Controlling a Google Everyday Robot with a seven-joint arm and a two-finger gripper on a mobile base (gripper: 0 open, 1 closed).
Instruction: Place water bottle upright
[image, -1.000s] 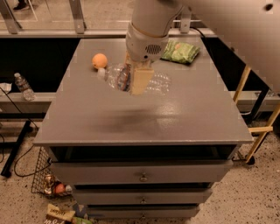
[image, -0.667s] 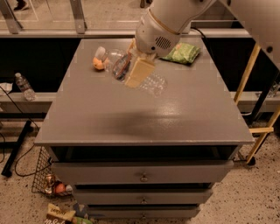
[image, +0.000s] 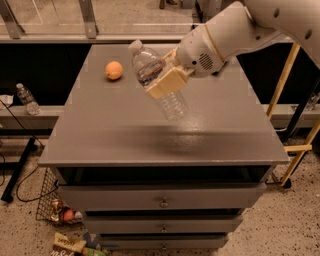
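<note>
- Gray drawer cabinet (image: 100, 140) fills the view, and its flat top carries an orange (image: 114, 70) toward the back left.
- Just right of the orange, the water bottle (image: 145, 62) hangs tilted above the cabinet top, white cap up and toward the orange, base lower and pointing away from it.
- The gripper (image: 161, 75), also right of the orange, is clamped around the bottle's middle, with one tan finger (image: 167, 82) lying across the front by the label band.
- A white arm (image: 235, 30) reaches in from farther right of the orange.
- Well left of the orange, off the cabinet, a smaller clear bottle (image: 26, 99) stands upright on a low ledge.
- Far below the orange, a wire basket (image: 47, 197) sits on the floor.
</note>
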